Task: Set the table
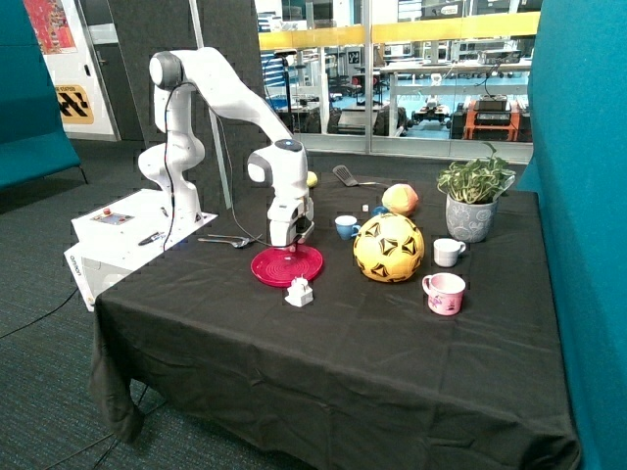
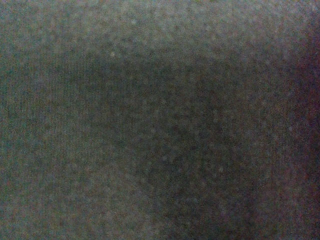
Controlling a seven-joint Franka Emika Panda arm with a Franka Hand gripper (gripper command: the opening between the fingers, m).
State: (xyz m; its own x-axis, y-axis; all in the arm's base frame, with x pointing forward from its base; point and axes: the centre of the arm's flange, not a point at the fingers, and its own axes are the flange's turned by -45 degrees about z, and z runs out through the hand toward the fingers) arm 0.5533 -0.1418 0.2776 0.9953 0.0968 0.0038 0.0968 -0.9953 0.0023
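A red plate lies on the black tablecloth near the table's middle. My gripper is lowered right at the plate's far rim, touching or almost touching it. A spoon and fork lie on the cloth beside the plate, toward the robot base. A blue cup, a white cup and a pink mug stand around a yellow ball. The wrist view shows only dark cloth up close; no fingers or objects appear in it.
A small white object sits just in front of the plate. A potted plant, an orange-yellow ball, a black spatula and a small yellow-green ball are at the back. The robot base box stands beside the table.
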